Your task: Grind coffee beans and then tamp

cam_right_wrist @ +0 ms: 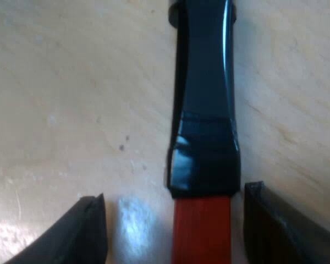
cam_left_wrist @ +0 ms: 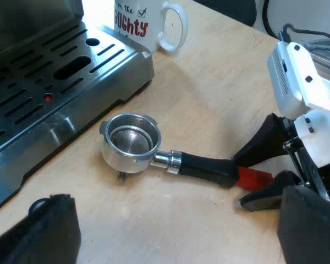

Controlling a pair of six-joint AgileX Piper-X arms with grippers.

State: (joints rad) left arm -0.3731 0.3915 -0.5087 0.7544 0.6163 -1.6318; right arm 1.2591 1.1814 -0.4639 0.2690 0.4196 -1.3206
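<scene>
Left wrist view: the espresso machine's [cam_left_wrist: 49, 82] drip-tray edge runs near the metal holder [cam_left_wrist: 131, 144], which lies on the bare wooden table [cam_left_wrist: 220, 82]. The mug [cam_left_wrist: 148, 25], far beside the machine, reads "the" and "UGHTY"; the rest is cut off. The left gripper [cam_left_wrist: 179, 220] is spread wide and empty. Right wrist view: the right gripper [cam_right_wrist: 174, 192] straddles the handle's red end [cam_right_wrist: 201, 234] with its fingers apart, and table shows between one finger [cam_right_wrist: 88, 231] and the handle.

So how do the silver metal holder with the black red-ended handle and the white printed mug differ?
The silver metal holder lies loose near the machine's drip tray; the white mug stands upright by the tray's corner. The holder's red end sits between the right gripper's open fingers; the mug is untouched. Both rest on the wooden table.
</scene>
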